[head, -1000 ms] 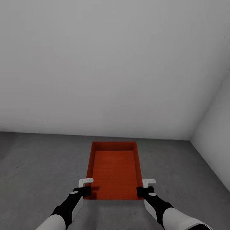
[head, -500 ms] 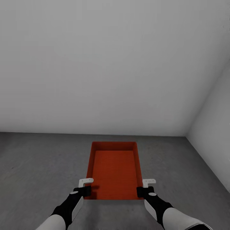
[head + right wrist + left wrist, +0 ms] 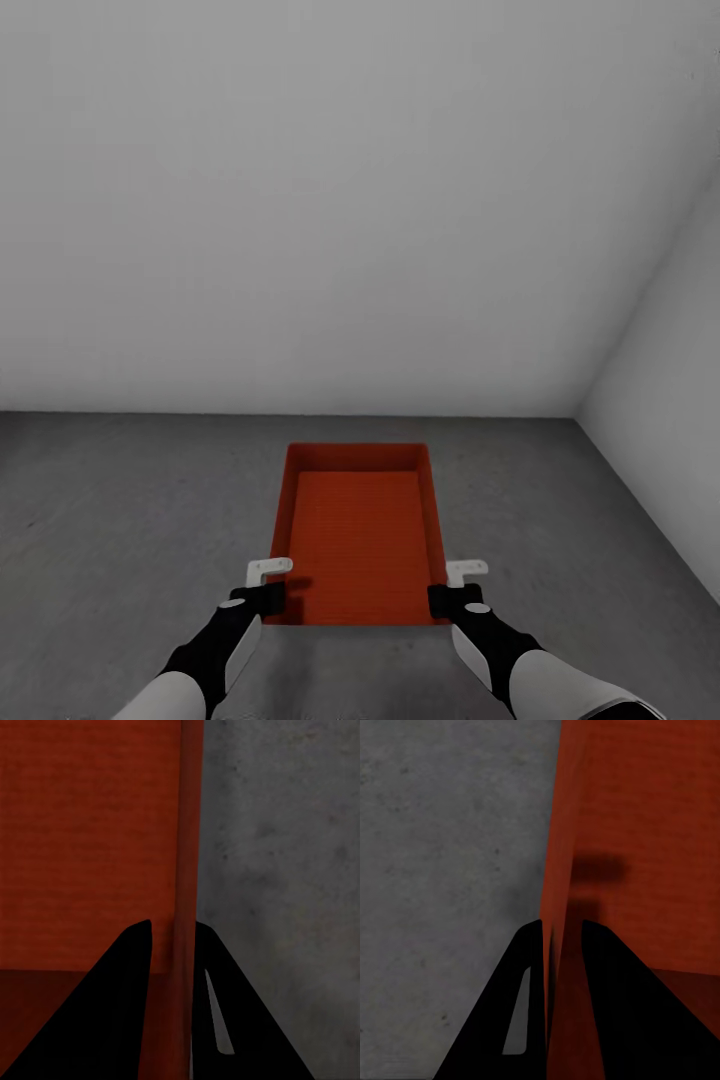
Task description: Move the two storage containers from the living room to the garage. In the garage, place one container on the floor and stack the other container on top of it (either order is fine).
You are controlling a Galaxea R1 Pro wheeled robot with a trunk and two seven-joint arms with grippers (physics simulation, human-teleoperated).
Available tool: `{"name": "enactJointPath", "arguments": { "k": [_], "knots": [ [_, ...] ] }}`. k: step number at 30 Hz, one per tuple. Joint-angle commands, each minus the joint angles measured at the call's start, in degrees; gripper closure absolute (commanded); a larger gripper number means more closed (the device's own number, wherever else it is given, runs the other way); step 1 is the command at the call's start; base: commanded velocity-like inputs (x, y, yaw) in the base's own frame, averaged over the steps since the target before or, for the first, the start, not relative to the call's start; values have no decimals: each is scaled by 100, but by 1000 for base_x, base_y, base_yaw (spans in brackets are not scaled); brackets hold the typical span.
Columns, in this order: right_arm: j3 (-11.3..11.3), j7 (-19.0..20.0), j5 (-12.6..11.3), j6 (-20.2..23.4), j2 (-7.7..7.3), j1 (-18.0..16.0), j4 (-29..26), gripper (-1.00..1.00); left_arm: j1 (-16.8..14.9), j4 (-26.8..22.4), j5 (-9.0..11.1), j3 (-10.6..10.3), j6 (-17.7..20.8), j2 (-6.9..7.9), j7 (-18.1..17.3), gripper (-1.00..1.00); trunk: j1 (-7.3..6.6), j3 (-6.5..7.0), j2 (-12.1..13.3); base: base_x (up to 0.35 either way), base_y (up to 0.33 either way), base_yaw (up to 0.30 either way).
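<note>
**Red-orange bin held over garage floor**

Red-orange storage container (image 3: 360,535) gripped from both sides, near end by the claws, far end stretching away toward the white wall (image 3: 330,220). Left gripper (image 3: 272,592) pinched on the left side wall: one finger inside the bin, one outside, wall squeezed thin between. Clear in left wrist view, bin wall (image 3: 556,907) running straight out from between the dark fingers. Right gripper (image 3: 447,594) same deal on the right side wall, seen close in right wrist view (image 3: 186,870). Both claws narrow, holding the bin.

Under & beside both claws: dark grey concrete floor (image 3: 120,520), so garage, prob. near a corner, w/ a second wall (image 3: 670,450) off past the right claw.

Step in hand, at a guess: carrying the bin in, about to set it down. Can't tell if bin is touching floor yet or hanging just above.

Next move calls for: lower flat, both arms level, then spread the fingers & pull back w/o dragging the bin.

Nothing in the way in front of the claws. Floor bare around the bin. Walls ahead & to the right well apart from it.
</note>
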Motion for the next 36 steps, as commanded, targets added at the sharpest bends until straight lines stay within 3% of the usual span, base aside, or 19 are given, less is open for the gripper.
{"name": "enactJointPath", "arguments": {
  "k": [1,19,36],
  "knots": [
    [-262,-36,-71,-28,-28,-3,16,100,-3,-34,-100,231,-55,45,163,100,-1,-14,-3,0,0,23],
    [-262,-41,-69,-45,-29,-3,16,100,-3,-34,-100,231,-55,46,162,100,-1,-177,-3,0,0,91],
    [-262,-41,-71,-37,-29,-3,16,100,-3,-34,-100,231,-55,46,163,100,-1,-330,-3,0,0,6]
  ]
}}
